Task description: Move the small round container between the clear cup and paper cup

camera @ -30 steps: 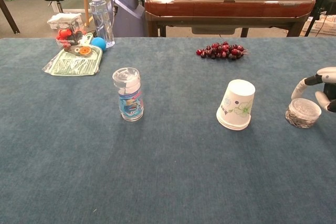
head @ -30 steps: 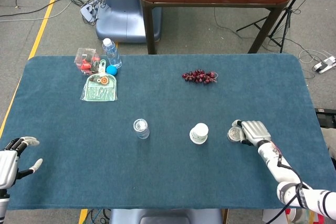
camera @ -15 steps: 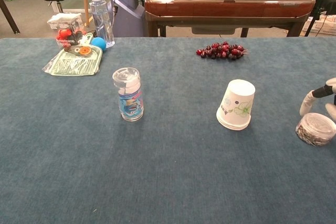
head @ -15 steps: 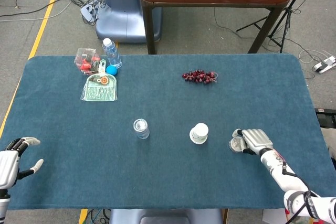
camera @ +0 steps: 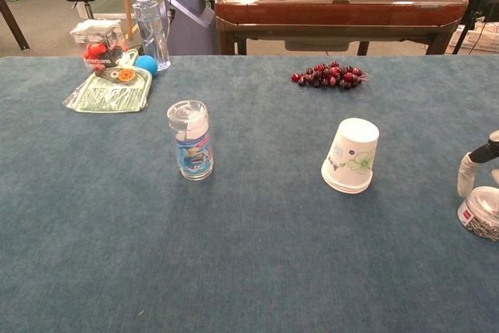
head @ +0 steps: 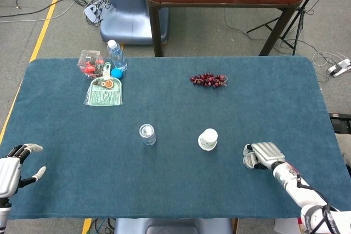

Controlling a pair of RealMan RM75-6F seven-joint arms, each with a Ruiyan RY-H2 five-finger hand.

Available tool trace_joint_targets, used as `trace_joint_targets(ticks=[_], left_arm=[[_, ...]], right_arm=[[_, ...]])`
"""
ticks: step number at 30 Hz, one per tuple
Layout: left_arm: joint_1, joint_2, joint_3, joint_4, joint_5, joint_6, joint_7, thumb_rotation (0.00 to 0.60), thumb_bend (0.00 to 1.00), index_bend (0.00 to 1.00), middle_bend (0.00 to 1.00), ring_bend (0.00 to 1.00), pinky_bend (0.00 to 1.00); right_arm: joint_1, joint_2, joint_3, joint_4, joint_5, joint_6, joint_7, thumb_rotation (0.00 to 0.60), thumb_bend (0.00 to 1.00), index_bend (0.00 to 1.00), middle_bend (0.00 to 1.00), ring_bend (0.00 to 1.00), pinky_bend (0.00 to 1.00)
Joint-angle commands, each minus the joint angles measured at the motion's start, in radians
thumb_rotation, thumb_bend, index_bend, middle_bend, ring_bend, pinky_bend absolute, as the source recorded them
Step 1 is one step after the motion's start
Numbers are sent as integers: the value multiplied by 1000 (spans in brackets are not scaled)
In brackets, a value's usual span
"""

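Container (camera: 482, 214) sits at table's 4 o'clock, right hand (head: 264, 154) wrapped on it, w/ left hand (head: 12, 168) open, holding nothing. Sliding it over could bump paper cup (camera: 351, 155) or clear cup (camera: 191, 139).

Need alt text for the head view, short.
The right hand holds the small round container at the blue table's near right, right of the upturned paper cup and clear cup. The left hand rests open at the near left edge.
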Motion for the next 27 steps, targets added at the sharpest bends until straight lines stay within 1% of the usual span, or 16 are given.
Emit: trace_joint_targets(ticks=[1, 4, 5, 6, 7, 8, 9, 10, 12, 13, 14, 15, 18, 21, 24, 27], left_arm=[[0, 0, 0, 0, 0, 0, 0, 600, 243, 355, 346, 297, 551], [0, 0, 0, 0, 0, 0, -1, 600, 242, 355, 346, 297, 551], [0, 1, 0, -1, -1, 0, -1, 600, 242, 355, 346, 297, 550], [1, 1, -1, -1, -1, 0, -2, 600, 243, 355, 346, 297, 550], [1, 1, -1, -1, -2, 0, -2, 600, 243, 355, 346, 297, 550], [0, 1, -1, -1, -2, 0, -3, 600, 243, 354, 346, 297, 551], [0, 1, 0, -1, -1, 0, -3, 600, 243, 354, 346, 298, 550], [0, 1, 0, -1, 0, 0, -4, 600, 243, 354, 346, 298, 550], [1, 2, 1, -3, 3, 2, -4, 600, 243, 355, 346, 298, 550], [1, 2, 1, -3, 4, 3, -4, 600, 243, 355, 346, 297, 550], [1, 3, 1, -5, 5, 4, -5, 600, 243, 355, 346, 297, 550], [1, 3, 0, -6, 5, 5, -5, 600, 243, 355, 346, 297, 550], [3, 6, -2, -9, 5, 10, -9, 600, 242, 355, 346, 298, 550], [3, 8, -2, -12, 3, 10, -13, 600, 243, 355, 346, 298, 550], [3, 9, 0, -12, 4, 7, -12, 600, 242, 355, 346, 298, 551], [2, 10, 3, -17, 15, 10, -1, 600, 243, 355, 346, 298, 550]], right_arm=[[-23, -8, 4, 6, -52, 58, 7, 600, 935, 380, 979, 996, 1000], [-57, -27, 6, 34, -133, 129, 15, 600, 761, 379, 849, 908, 999], [-69, -32, 5, 44, -168, 151, 21, 600, 654, 379, 779, 855, 989], [-78, -34, 4, 50, -194, 165, 27, 600, 588, 380, 739, 825, 976], [-87, -35, 3, 57, -219, 181, 32, 600, 489, 380, 681, 776, 944], [-99, -37, 1, 66, -250, 204, 33, 600, 365, 380, 615, 712, 896], [-107, -39, -2, 74, -276, 221, 30, 600, 299, 380, 574, 668, 863], [-116, -41, -6, 83, -300, 239, 27, 600, 206, 380, 510, 596, 806], [-135, -47, -13, 107, -355, 276, 21, 600, 56, 343, 363, 427, 645], [-142, -51, -16, 118, -378, 290, 22, 600, 22, 311, 301, 357, 565], [-151, -55, -20, 135, -410, 307, 25, 600, 0, 252, 216, 265, 451], [-157, -60, -22, 150, -439, 322, 28, 600, 0, 209, 157, 201, 361], [-178, -85, -31, 228, -544, 380, 38, 600, 0, 120, 36, 47, 168], [-195, -102, -40, 289, -601, 408, 55, 600, 0, 58, 0, 0, 74], [-208, -111, -43, 330, -625, 417, 76, 600, 0, 10, 0, 0, 35], [-227, -130, -44, 385, -644, 433, 102, 600, 0, 0, 0, 0, 23]])
